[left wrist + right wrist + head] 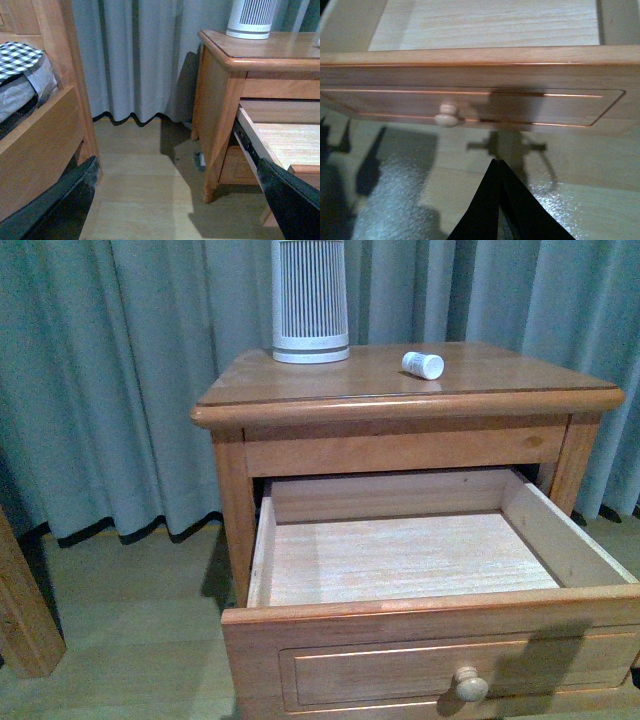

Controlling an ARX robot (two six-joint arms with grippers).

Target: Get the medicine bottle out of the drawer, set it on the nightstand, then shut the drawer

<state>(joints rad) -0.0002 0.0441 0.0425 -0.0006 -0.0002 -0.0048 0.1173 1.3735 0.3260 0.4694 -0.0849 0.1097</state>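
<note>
Jaws first: my right jaws (498,172) are pressed together with nothing between them, their dark tips meeting in a point in front of the drawer (420,570) face, off to one side of the round knob (446,114) and clear of the wood. My left jaws (175,200) stand wide apart and empty, one finger (55,210) low by the bed frame (40,135), the other by the drawer's side, with bare floor (145,170) between them.

From the front view, the drawer is pulled well out of the nightstand (400,405) and its pale bottom board shows bare. On the nightstand top, my bench, the medicine bottle (423,364) lies on its side near the middle, slightly right of centre, apart from the ribbed white cylinder (310,300) that stands upright at the back edge, left of it. Grey curtains (110,380) hang behind.
</note>
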